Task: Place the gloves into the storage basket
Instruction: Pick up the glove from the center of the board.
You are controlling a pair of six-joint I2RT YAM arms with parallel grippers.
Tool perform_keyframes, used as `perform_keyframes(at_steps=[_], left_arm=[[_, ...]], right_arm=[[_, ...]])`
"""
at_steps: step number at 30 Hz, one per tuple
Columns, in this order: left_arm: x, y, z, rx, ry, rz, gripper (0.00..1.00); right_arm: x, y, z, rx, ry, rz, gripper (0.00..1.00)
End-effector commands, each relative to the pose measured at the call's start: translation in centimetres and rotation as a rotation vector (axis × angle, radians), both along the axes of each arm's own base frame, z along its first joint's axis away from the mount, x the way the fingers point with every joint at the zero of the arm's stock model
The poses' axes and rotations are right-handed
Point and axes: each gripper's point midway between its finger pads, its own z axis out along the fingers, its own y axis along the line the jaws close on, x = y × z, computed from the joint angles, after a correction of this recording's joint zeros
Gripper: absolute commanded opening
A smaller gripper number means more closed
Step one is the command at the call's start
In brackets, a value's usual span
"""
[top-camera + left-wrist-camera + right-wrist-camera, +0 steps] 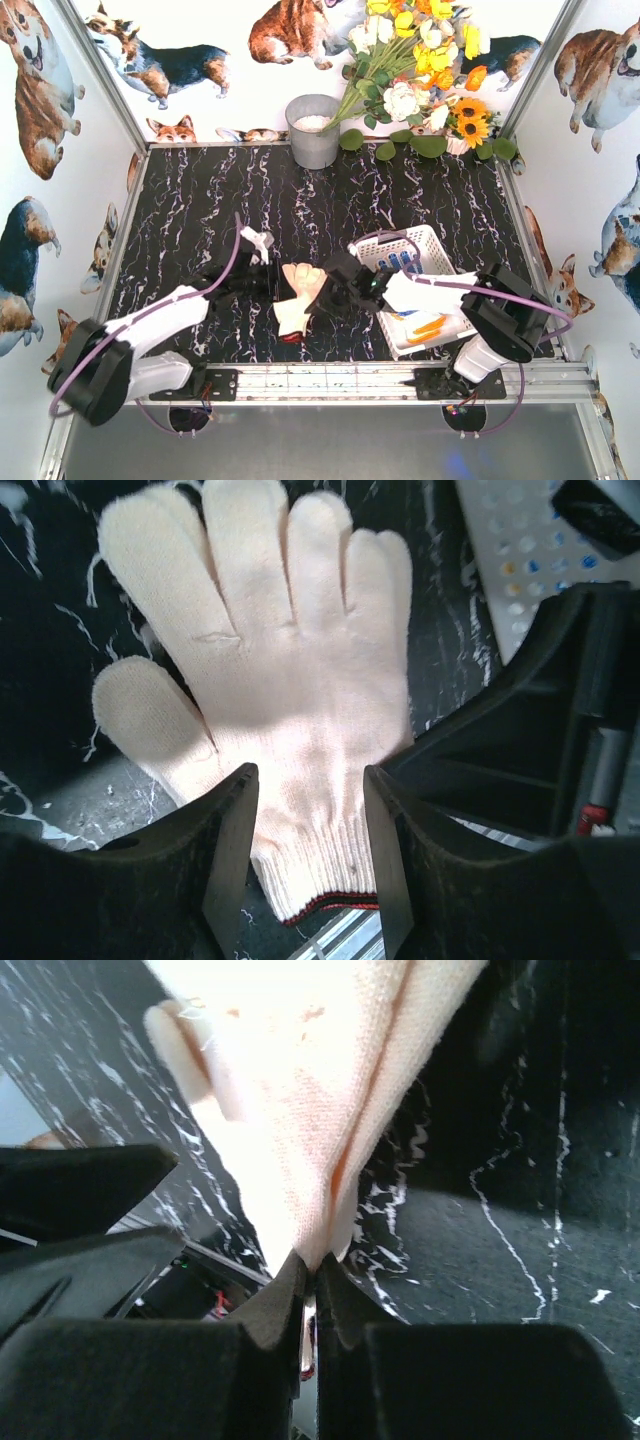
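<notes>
A cream knit glove (293,300) with a red-edged cuff lies on the black marbled table just left of the white lattice storage basket (440,255). My left gripper (310,780) is open, its jaws standing either side of the glove (270,680) at the cuff. My right gripper (310,1265) is shut, pinching a fold of the glove (310,1110), which rises in a peak from the jaws. In the top view the left gripper (272,288) and right gripper (320,298) are on either side of this glove. Other gloves lie in the basket, blue-dotted (400,262) and orange-trimmed (430,328).
A grey metal bucket (313,130) stands at the back centre beside a bunch of flowers (420,70). The right arm's black body (560,750) crowds the left wrist view; the basket wall (510,580) shows beyond.
</notes>
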Motion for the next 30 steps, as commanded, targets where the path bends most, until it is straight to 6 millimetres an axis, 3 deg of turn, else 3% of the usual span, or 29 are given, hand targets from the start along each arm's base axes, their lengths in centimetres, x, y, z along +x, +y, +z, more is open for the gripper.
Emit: perform_keyframes(at_steps=[1,7,13,16,23,30], left_arm=[[1.5,1.2,3.0,0.083,-0.175,0.009,0.43],[1.0,1.4,5.5,0.169,-0.363,-0.043,0.51],[-1.0,-0.8,7.9,0.146,-0.580,-0.128,0.68],[-2.1,-1.7,7.6,0.186,-0.645,-0.192,0.77],[-5.5,-4.6,6.6,0.344,-0.791,-0.369,0.80],[-5.7,-5.1,4.2,0.495,-0.805,-0.447,0.79]], right_arm=[[2.0,0.8,4.0,0.057,-0.025,-0.007,0.00],[2.6,1.1,5.1,0.068,0.014,0.033,0.00],[3.5,0.4,5.7,0.092,0.059,0.023,0.00],[3.9,0.1,6.1,0.098,0.065,0.030,0.00],[4.0,-0.6,6.2,0.098,0.085,0.032,0.00],[4.2,-0.7,6.6,0.112,0.083,0.033,0.00]])
